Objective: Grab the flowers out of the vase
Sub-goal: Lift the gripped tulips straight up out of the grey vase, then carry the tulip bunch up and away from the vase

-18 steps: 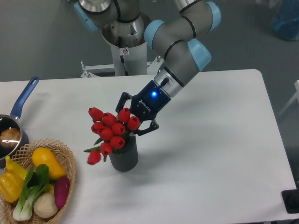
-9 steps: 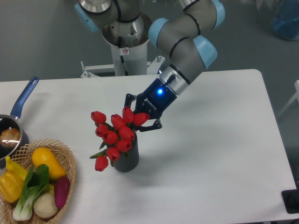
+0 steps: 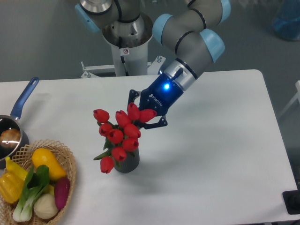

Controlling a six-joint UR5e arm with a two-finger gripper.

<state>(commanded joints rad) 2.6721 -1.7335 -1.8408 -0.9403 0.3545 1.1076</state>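
Note:
The flowers (image 3: 120,134), a bunch of red tulip buds with green leaves, lean to the left out of the vase (image 3: 131,163), a short dark grey ribbed cylinder near the table's middle. The stems still go down into the vase mouth. My gripper (image 3: 138,116) comes in from the upper right and is shut on the stems beneath the top buds of the bunch, both dark fingers behind the buds. The lowest bud hangs over the vase's left side.
A wicker basket (image 3: 71,161) with yellow, purple and green vegetables stands at the front left. A saucepan with a blue handle (image 3: 24,99) sits at the left edge. The robot's base (image 3: 126,47) stands behind the table.
My gripper has moved right and slightly up. The bunch has shifted right with it and stands more upright in the vase. The vase has stayed put.

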